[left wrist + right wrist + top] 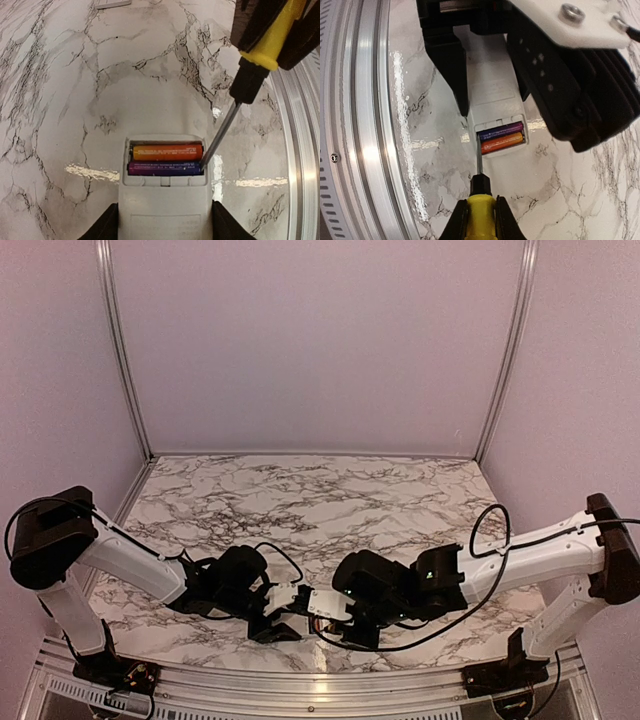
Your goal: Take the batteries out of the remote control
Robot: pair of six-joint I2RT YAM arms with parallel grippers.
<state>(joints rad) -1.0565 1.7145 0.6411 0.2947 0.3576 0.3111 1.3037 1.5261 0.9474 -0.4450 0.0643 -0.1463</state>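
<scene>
Marble table (60, 100): L gripper (164, 227) clamps remote control (162, 205) between its fingers; bay open just ahead, both batteries (167, 151) seated inside. R gripper (480, 221) grips screwdriver (480, 186), tip at bay corner. None out yet.

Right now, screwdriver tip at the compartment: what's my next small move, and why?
Probably pry the screwdriver tip gently up under the purple battery: the tip sits at its end in the open compartment, both batteries lie seated, and the left gripper clamps the remote control.
</scene>
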